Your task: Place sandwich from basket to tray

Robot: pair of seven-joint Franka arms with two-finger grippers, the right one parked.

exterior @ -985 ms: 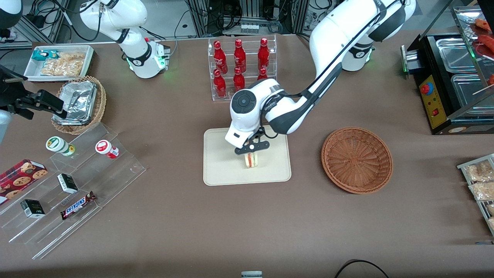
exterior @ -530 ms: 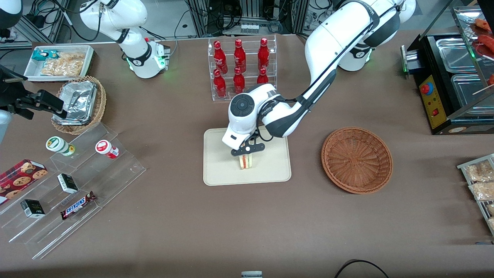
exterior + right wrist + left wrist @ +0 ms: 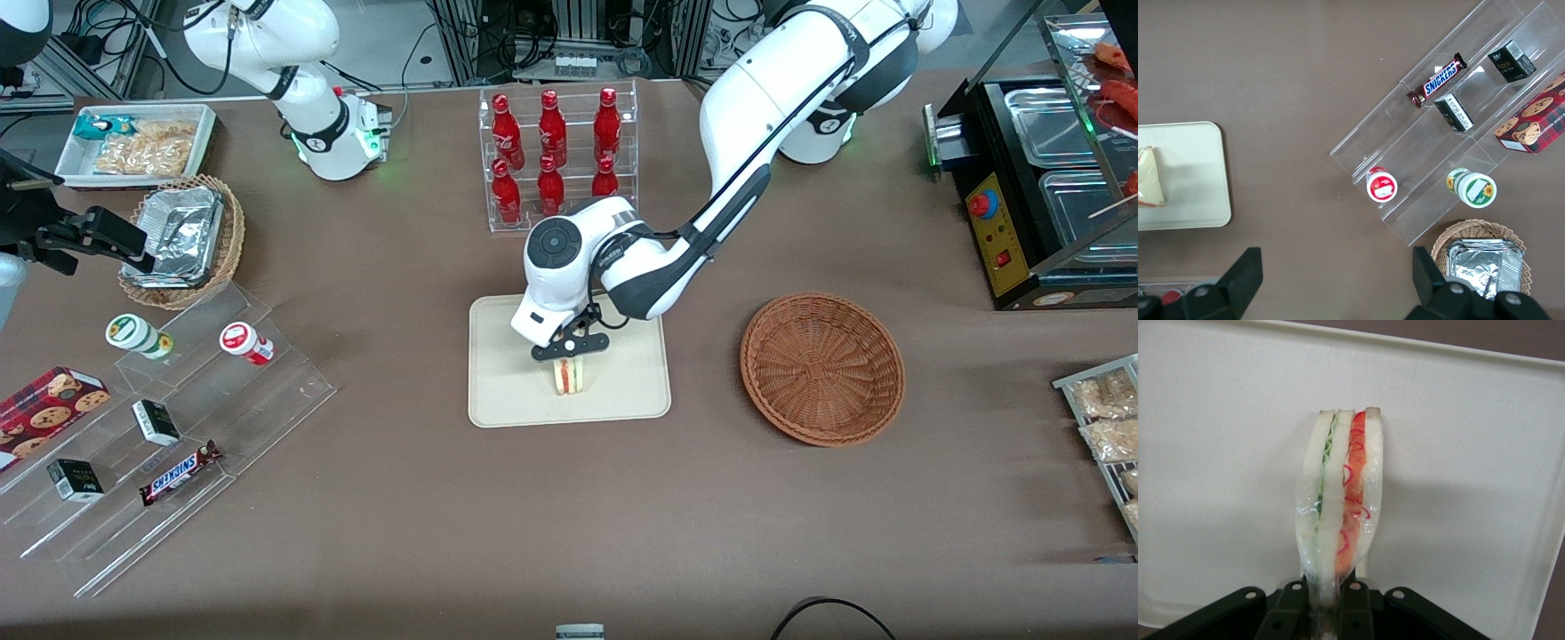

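Note:
The sandwich, a wrapped wedge of white bread with red and green filling, stands on edge on the cream tray near its middle. It also shows in the left wrist view and in the right wrist view. My left gripper is right above it, shut on the sandwich's upper end; in the left wrist view the black fingers pinch the wrapped bread between them. The reddish-brown basket lies empty beside the tray, toward the working arm's end.
A clear rack of red bottles stands farther from the front camera than the tray. A stepped acrylic shelf with snacks, a light wicker basket with a foil container and a white bin lie toward the parked arm's end. A black food warmer stands at the working arm's end.
My gripper with the sandwich has moved down a little over the tray; the sandwich now rests on the tray surface.

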